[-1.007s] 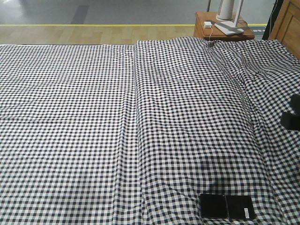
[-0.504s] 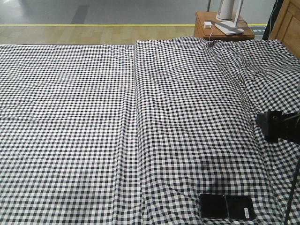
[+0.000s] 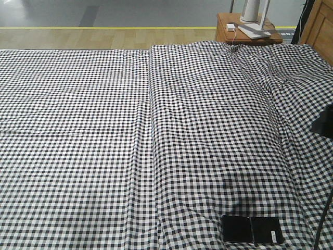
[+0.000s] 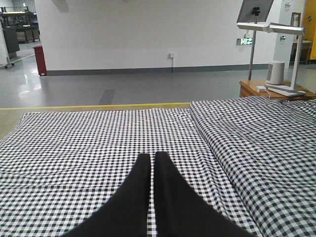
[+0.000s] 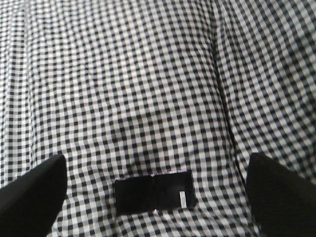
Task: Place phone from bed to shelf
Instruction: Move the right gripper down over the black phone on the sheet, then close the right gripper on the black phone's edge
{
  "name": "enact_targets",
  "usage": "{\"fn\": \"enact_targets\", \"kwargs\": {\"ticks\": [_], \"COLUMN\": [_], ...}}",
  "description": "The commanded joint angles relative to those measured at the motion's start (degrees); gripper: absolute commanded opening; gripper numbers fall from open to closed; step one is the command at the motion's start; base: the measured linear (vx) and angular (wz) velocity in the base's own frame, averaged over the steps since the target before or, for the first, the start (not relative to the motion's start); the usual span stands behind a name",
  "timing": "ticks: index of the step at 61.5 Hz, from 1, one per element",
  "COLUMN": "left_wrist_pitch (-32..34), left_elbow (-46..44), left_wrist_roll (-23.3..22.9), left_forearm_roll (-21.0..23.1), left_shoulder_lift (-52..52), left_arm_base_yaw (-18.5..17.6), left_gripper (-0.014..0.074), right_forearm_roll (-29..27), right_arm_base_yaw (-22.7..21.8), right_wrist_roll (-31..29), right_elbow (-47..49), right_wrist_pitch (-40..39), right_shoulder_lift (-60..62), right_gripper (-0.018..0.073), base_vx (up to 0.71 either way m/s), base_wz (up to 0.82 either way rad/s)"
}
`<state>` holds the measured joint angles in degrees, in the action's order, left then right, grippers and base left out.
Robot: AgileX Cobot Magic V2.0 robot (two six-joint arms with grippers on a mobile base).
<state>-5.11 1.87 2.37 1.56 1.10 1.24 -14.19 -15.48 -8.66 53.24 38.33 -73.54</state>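
Glossy black phone (image 5: pixel 154 191) is lying flat (probably stiff, light, slippery), begging a long-edge pinch from the wide-open, empty right gripper (image 5: pixel 155 163).

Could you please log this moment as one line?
phone flat on bed | right gripper open, clear of phone | left gripper shut

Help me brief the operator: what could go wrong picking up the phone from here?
The phone lies flat on the wrinkled bed, so the open right gripper may pinch sheet with it or slip off. Its fingers flank the phone's short ends, a long span that might tip it.
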Motion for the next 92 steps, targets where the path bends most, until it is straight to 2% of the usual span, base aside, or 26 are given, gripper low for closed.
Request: {"fn": "enact_targets", "kwargs": {"ticks": [1, 8, 13, 33, 42, 56, 92], "left_wrist_pitch": [4.2, 4.2, 4.2, 4.2, 4.2, 4.2, 4.2], "left_elbow": [-1.4, -1.4, -1.4, -1.4, -1.4, -1.4, -1.4], "left_wrist_roll": [-0.5, -0.5, -0.5, -0.5, -0.5, -0.5, -0.5], "left_forearm_roll": [0.6, 0.6, 0.6, 0.6, 0.6, 0.6, 0.6], "left_shoulder_lift": [0.3, 0.3, 0.3, 0.3, 0.3, 0.3, 0.3], "left_arm_base_yaw": [0.2, 0.2, 0.2, 0.2, 0.2, 0.2, 0.2], "left_gripper": [0.0001, 0.0001, 0.0001, 0.0001, 0.0001, 0.0001, 0.0001], "right_forearm_roll": [-10.2, -17.8, -20.6, -22.7, -22.7, -22.7, -29.2], "right_arm_base_yaw": [-5.7, -10.6, -12.3, -12.8, -12.8, -12.8, -12.8], "right_wrist_roll": [-11.5, -21.1, -26.4, -40.3, -42.7, -44.6, -51.6], "right_elbow": [2.3, 2.3, 2.3, 2.3, 5.1, 13.4, 27.3], "right_wrist_pitch": [0.6, 1.6, 1.6, 1.7, 2.6, 8.1, 16.5], "right_shoulder_lift": [-2.5, -8.4, -12.8, -33.4, -43.1, -56.0, -74.0], "right_gripper": [0.0686, 0.0667, 0.0654, 0.0643, 0.0641, 0.0636, 0.0621], "base_vx": [0.0, 0.0, 0.0, 0.0, 0.0, 0.0, 0.0], "base_wz": [0.0, 0.0, 0.0, 0.0, 0.0, 0.0, 0.0]}}
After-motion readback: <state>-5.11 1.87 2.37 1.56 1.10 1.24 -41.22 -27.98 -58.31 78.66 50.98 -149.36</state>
